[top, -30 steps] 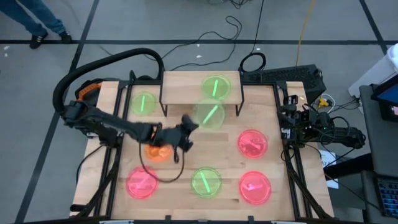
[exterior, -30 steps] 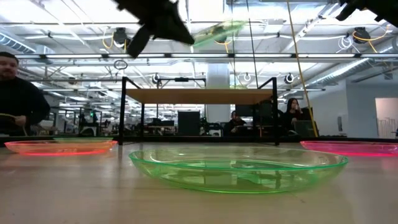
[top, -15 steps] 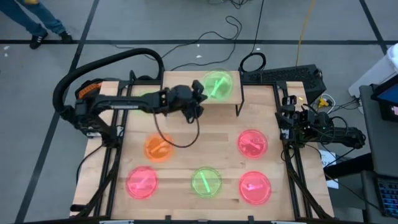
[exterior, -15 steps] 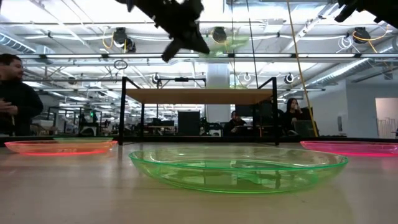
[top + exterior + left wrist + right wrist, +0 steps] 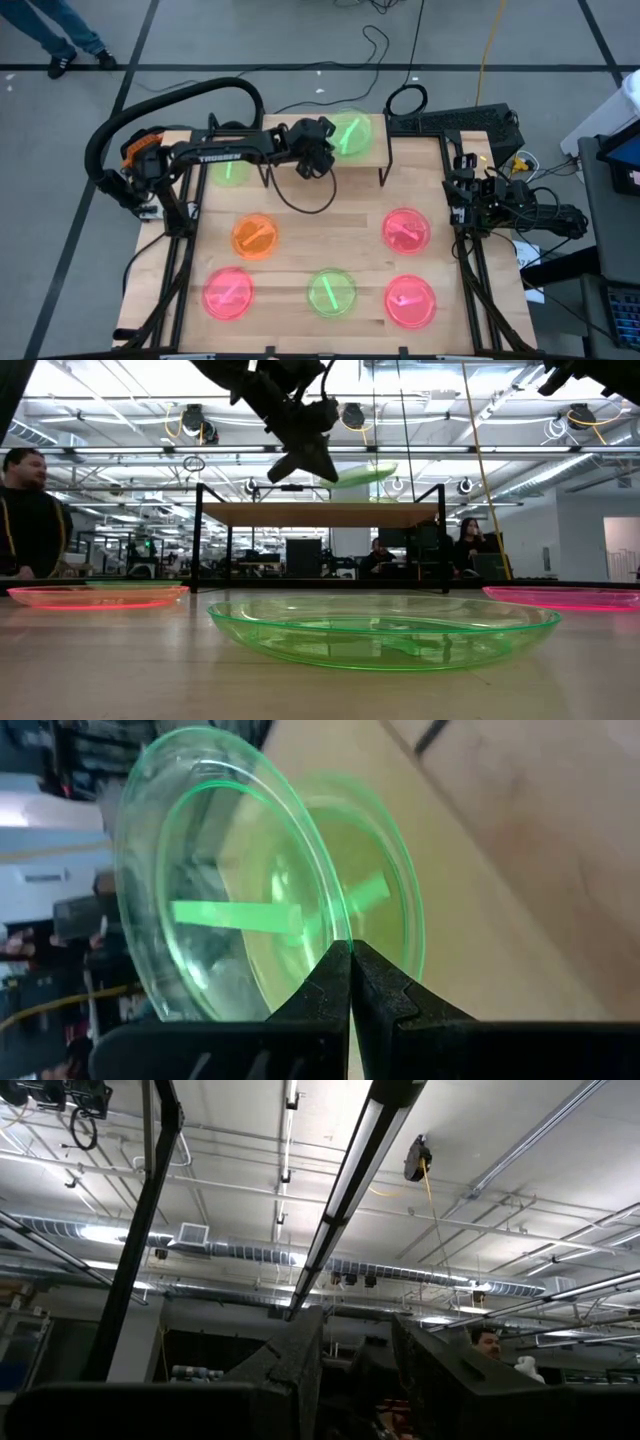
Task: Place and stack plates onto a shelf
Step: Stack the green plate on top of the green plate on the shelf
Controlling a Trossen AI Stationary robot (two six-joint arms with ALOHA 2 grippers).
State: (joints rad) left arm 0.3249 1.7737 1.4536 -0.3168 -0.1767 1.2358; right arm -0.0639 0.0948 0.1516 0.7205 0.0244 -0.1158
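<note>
My left gripper (image 5: 322, 148) reaches over the shelf (image 5: 290, 140), a small light-wood board on black legs (image 5: 320, 513), and is shut on a green plate (image 5: 350, 132). A second green plate (image 5: 385, 885) lies flat on the shelf board directly under the held one. In the low view the held plate (image 5: 365, 472) hovers a little above the board. My right gripper (image 5: 358, 1350) is open, points up at the ceiling and rests at the table's right edge (image 5: 462, 200). My left gripper pinches the green plate's rim (image 5: 335, 932) between its two fingers, on the side of the plate nearest the arm. The fingers come slanting down from the table's left. The plate is lifted clear above the shelf, close to level and slightly tilted.
On the tabletop lie a green plate (image 5: 230, 168) left of the shelf, an orange plate (image 5: 254, 236), two pink plates (image 5: 406, 229) (image 5: 410, 301) on the right, one pink plate (image 5: 229, 293) and one green plate (image 5: 331, 292) near the front. A person (image 5: 30, 510) stands beyond the table.
My left gripper, still shut on the green plate, has swung from above the table's middle toward the far edge and over the shelf, then come down toward the shelf board. The plate now hangs over the green plate lying there.
</note>
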